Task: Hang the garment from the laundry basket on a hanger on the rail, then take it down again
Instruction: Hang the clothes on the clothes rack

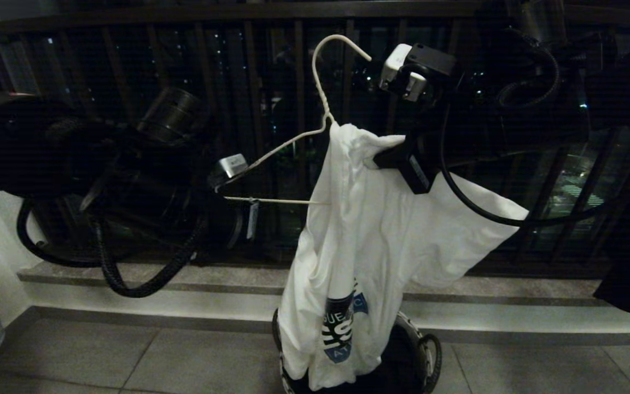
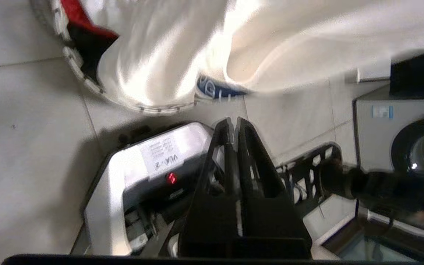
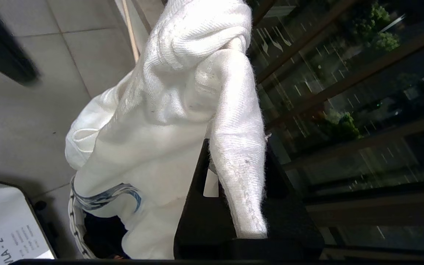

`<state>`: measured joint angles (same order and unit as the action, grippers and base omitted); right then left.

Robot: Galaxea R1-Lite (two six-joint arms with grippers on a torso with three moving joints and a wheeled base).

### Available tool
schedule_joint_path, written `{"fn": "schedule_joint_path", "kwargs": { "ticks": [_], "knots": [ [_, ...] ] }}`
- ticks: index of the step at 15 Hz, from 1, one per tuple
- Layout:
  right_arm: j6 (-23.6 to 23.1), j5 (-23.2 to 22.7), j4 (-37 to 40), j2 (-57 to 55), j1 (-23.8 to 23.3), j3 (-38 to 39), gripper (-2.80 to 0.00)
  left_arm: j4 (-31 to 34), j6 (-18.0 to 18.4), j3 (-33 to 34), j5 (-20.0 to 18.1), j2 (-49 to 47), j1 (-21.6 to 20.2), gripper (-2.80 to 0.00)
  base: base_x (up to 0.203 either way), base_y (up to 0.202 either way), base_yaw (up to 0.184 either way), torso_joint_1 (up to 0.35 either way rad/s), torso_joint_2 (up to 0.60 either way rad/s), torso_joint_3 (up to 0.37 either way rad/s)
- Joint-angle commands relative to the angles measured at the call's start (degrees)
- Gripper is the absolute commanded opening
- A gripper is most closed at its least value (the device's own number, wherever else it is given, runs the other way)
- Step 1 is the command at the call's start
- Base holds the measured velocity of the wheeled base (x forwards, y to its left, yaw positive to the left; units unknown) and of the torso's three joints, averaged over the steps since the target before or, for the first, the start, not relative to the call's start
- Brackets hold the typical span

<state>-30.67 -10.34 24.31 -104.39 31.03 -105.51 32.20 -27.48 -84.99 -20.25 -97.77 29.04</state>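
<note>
In the head view, our right hand (image 1: 389,158) is clamped on the collar of the garment (image 1: 369,246), which hangs on one side of the hanger (image 1: 315,109) only, its hem in the laundry basket (image 1: 430,355) on the floor. Our left hand (image 1: 227,169) is at the bare end of the hanger; it holds nothing. No clothes rail is visible. If the right hand pulls the cloth, the hanger could tilt and slip (nothing else carries it).

The left wrist view shows the left fingers together with nothing between them.

The right wrist view shows the collar hem pinched between the right fingers.
</note>
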Motion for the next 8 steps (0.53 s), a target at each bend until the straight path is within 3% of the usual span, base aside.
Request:
{"fn": "schedule_joint_path", "kwargs": {
  "ticks": [1, 4, 8],
  "knots": [
    [-0.18, -0.12, 0.13, 0.15, 0.08, -0.13, -2.80, -6.90, -1.24, 3.83, 2.77, -1.85, 1.11, 0.00, 0.000, 0.000, 0.000, 0.000, 0.00, 0.000],
    [-0.18, -0.03, 0.13, 0.15, 0.61, -0.40, -2.80, -15.29, -1.64, 8.07, 12.31, -1.82, 5.22, 0.00, 0.000, 0.000, 0.000, 0.000, 0.00, 0.000],
    [-0.07, -0.03, 0.39, 0.50, 2.31, -0.05, -2.80, -18.94, -4.65, 8.51, 15.00, -1.64, 5.72, 0.00, 0.000, 0.000, 0.000, 0.000, 0.00, 0.000]
  ]
}}
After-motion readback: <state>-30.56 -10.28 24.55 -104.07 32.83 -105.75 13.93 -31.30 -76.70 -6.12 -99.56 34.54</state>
